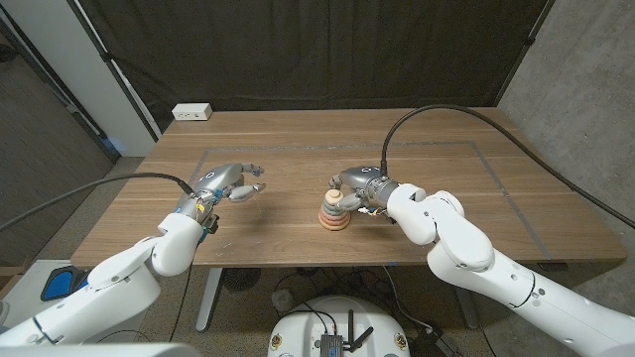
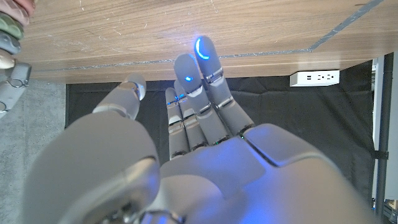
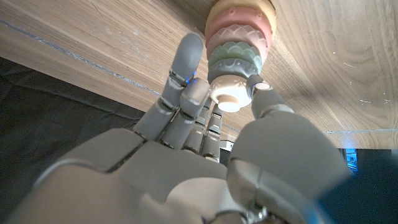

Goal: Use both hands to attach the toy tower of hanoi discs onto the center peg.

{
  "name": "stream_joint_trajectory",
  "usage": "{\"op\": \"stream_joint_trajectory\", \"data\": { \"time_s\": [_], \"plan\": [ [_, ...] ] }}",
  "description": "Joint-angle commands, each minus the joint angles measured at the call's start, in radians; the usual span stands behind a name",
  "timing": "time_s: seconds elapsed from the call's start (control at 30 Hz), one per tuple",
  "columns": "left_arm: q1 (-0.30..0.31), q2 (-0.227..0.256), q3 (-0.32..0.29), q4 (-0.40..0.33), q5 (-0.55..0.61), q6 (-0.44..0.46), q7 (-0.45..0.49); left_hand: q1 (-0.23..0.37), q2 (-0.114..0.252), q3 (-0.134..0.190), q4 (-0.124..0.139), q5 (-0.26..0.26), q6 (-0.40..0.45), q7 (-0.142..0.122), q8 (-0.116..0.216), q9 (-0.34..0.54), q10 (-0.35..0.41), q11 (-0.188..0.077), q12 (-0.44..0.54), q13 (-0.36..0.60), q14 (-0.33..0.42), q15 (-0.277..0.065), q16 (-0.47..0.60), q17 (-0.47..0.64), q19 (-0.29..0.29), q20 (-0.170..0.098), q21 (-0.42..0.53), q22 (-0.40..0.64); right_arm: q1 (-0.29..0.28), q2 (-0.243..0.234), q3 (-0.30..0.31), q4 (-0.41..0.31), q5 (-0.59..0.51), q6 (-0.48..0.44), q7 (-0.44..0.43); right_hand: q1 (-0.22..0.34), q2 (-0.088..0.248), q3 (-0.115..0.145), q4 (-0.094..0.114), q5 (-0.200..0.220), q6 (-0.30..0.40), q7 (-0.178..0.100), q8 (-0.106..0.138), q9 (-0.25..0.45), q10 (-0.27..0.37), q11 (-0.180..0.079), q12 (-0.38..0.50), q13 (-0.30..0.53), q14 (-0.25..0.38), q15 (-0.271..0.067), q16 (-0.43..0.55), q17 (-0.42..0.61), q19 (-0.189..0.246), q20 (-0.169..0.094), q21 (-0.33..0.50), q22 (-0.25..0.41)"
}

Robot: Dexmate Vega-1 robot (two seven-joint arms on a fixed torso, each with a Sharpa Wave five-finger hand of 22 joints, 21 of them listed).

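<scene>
Head view puts your two arms nearest, coming in from the bottom corners over the wooden table [image 1: 476, 188]. Your left hand [image 1: 226, 182] hangs over bare wood on the left, fingers spread and slightly curled, grasping nothing. In the left wrist view, that hand [image 2: 186, 143] shows the same: fingertips [image 2: 205, 53] apart, with blue lights glowing at two of them and nothing between them.

Your right hand [image 1: 365, 186] is at the middle of the table, right up against the disc stack [image 1: 335, 211]. The stack sits near the table's centre, closer to the front edge than the back, with coloured discs piled on the peg and a cream piece on top. In the right wrist view, your right hand [image 3: 205, 143] has thumb and a finger opening around the cream top piece [image 3: 229, 96], with the green, pink and yellow discs [image 3: 239, 31] stacked beyond it down to the wood. Nothing else stands between your hands; they are well apart.

Farther out, thin taped lines [image 1: 298, 146] mark a rectangle on the tabletop. A black cable [image 1: 446, 111] arcs over the right side. Beyond the far left corner, a white power strip [image 1: 191, 112] lies against the dark curtain [image 1: 317, 50].
</scene>
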Motion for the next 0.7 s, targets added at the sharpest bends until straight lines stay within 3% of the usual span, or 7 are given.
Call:
{"op": "stream_joint_trajectory", "data": {
  "time_s": [0.03, 0.37, 0.53, 0.7],
  "plan": [
    [-0.009, 0.002, 0.001, 0.004, -0.006, -0.004, 0.007, -0.011, -0.002, 0.006, -0.001, 0.001, 0.008, -0.005, -0.001, 0.001, 0.008, -0.003, 0.004, 0.001, 0.006, -0.063, 0.005, -0.001, 0.001, -0.104, 0.005, 0.001, -0.007, 0.01, 0.014, -0.008, -0.029, 0.011, 0.02, -0.003, -0.014, -0.002, 0.0, -0.004, -0.018, 0.005, -0.007, 0.001, -0.021, 0.006, -0.001, -0.004, 0.003, -0.021, 0.002, 0.007, -0.005, -0.015, -0.004, 0.0],
    [-0.029, -0.004, 0.013, 0.0, -0.024, 0.013, -0.007, -0.013, -0.002, 0.008, -0.002, 0.001, 0.009, -0.004, -0.001, 0.001, 0.005, -0.002, 0.003, 0.001, 0.006, -0.063, 0.007, 0.0, 0.001, -0.104, 0.005, 0.001, -0.05, 0.008, 0.067, -0.031, -0.009, -0.022, -0.004, -0.013, -0.021, -0.005, 0.0, -0.008, -0.006, 0.02, 0.001, 0.004, -0.028, 0.003, 0.005, -0.013, 0.0, -0.021, -0.002, 0.006, -0.007, -0.015, -0.01, -0.001],
    [-0.034, 0.001, 0.013, -0.024, -0.03, 0.063, -0.03, -0.013, -0.003, 0.009, -0.002, 0.001, -0.004, -0.004, -0.007, 0.001, -0.008, 0.002, -0.002, 0.002, 0.004, -0.063, 0.008, 0.0, -0.003, -0.105, 0.004, 0.001, -0.1, -0.015, 0.132, -0.06, 0.053, -0.046, -0.062, -0.006, 0.004, 0.007, -0.001, -0.005, 0.035, 0.043, 0.024, 0.017, 0.037, -0.019, 0.036, -0.016, -0.007, -0.023, -0.022, -0.006, -0.001, -0.016, -0.016, 0.001],
    [-0.056, 0.012, 0.036, -0.042, -0.019, 0.114, -0.048, -0.012, -0.007, 0.011, -0.004, 0.001, -0.042, 0.004, -0.018, 0.001, -0.05, 0.01, -0.016, -0.002, -0.011, -0.062, 0.003, -0.001, -0.02, -0.098, 0.001, 0.002, -0.136, -0.038, 0.164, -0.079, 0.082, -0.072, -0.109, -0.003, 0.013, 0.011, -0.002, -0.004, 0.045, 0.044, 0.03, 0.022, 0.049, -0.017, 0.042, -0.013, 0.005, -0.022, -0.014, 0.002, 0.004, -0.016, -0.016, 0.002]
  ]
}}
